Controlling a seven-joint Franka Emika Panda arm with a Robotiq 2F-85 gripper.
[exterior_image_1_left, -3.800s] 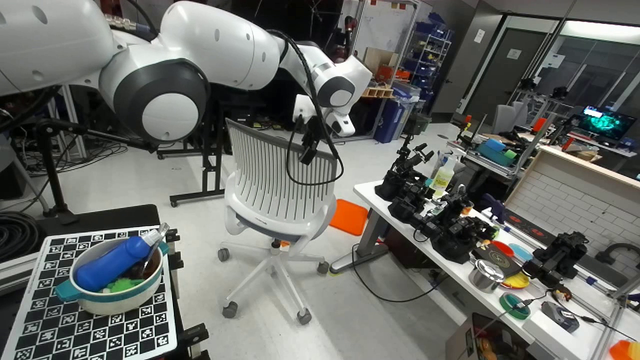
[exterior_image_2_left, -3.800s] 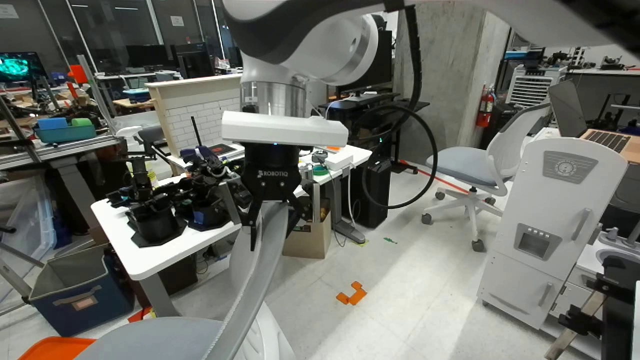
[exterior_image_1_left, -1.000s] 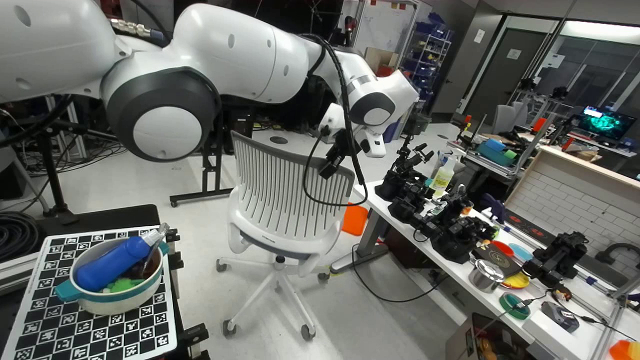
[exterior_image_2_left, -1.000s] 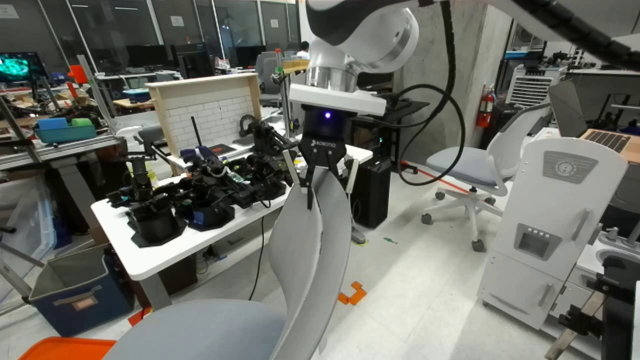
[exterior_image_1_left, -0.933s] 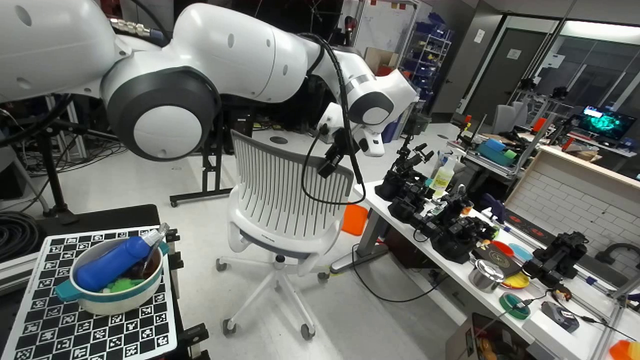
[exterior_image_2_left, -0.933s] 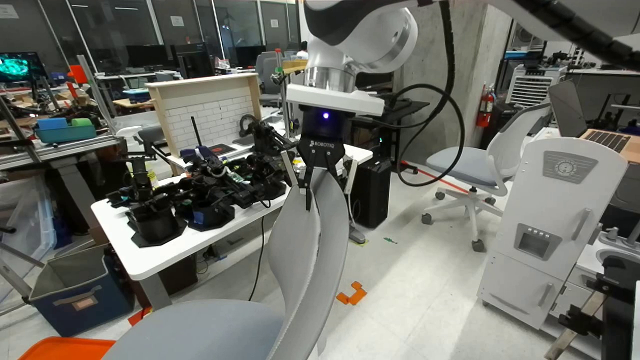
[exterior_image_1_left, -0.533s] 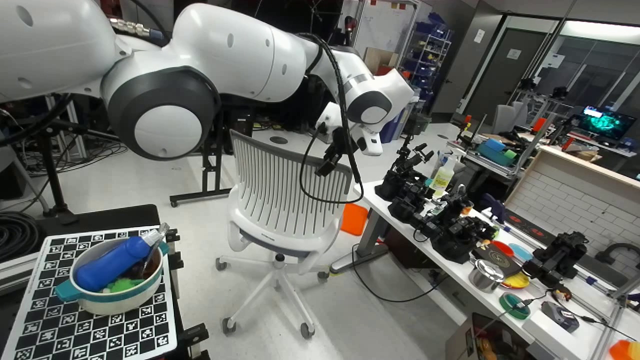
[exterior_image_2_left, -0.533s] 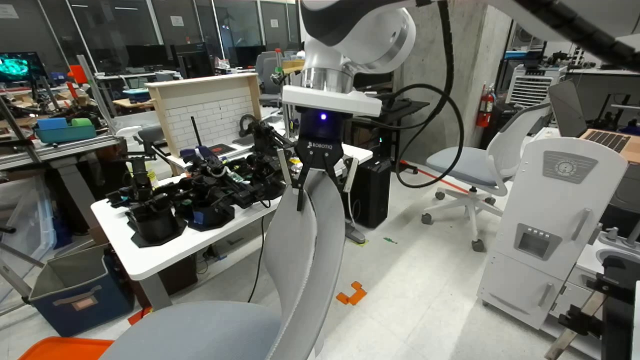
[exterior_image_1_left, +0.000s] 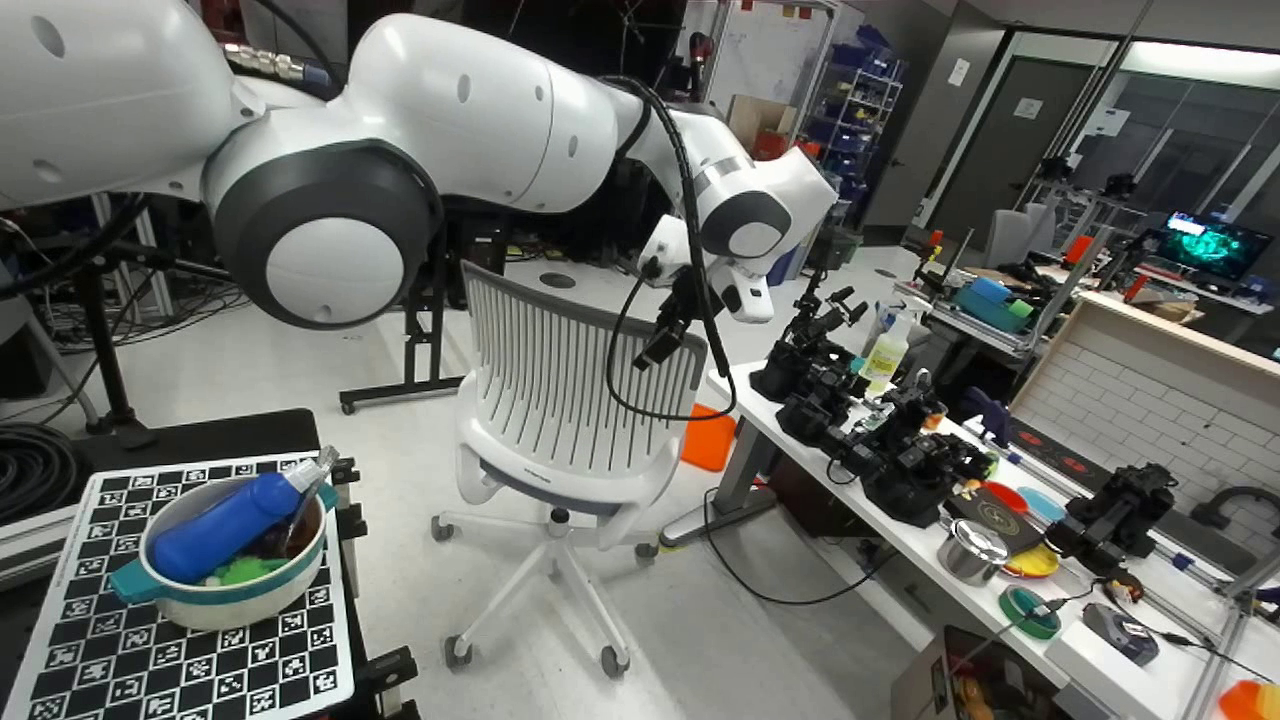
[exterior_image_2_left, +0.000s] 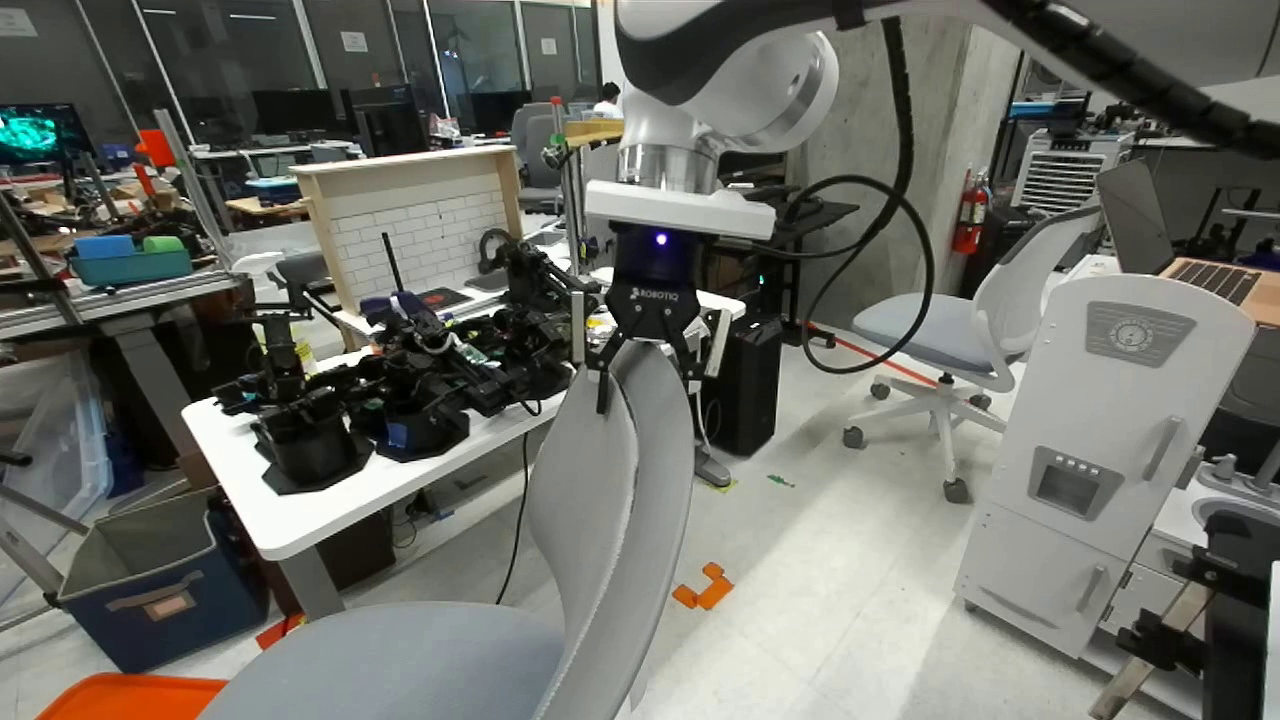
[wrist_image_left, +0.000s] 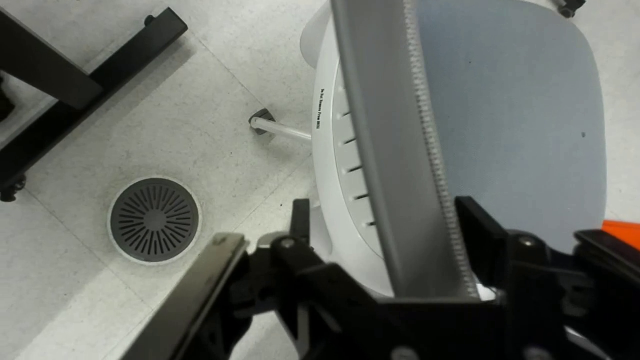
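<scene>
A grey and white office chair with a slatted back stands on the floor in both exterior views (exterior_image_1_left: 540, 400) (exterior_image_2_left: 590, 490). My gripper (exterior_image_2_left: 650, 392) is at the top edge of its backrest and also shows in an exterior view (exterior_image_1_left: 645, 360). In the wrist view, my black fingers (wrist_image_left: 382, 205) straddle the backrest's top edge (wrist_image_left: 400, 150). The finger on the slatted side stands apart from it. The finger on the seat side is close to it; I cannot tell whether it touches. The grey seat (wrist_image_left: 515, 115) lies below.
A white desk (exterior_image_2_left: 290, 522) with several black robot arms (exterior_image_2_left: 310, 440) stands close by. A cable loop (exterior_image_2_left: 931, 270) hangs from my arm. A toy fridge (exterior_image_2_left: 1060, 400) and another chair (exterior_image_2_left: 920, 325) stand farther off. A pot (exterior_image_1_left: 230, 612) holds a blue bottle (exterior_image_1_left: 215, 535). A black stand (wrist_image_left: 90, 105) is near.
Since the oldest frames, the chair and gripper have moved right together in both exterior views. In the last half second the fingers have spread wider and the arm shifted slightly, while the chair stayed still.
</scene>
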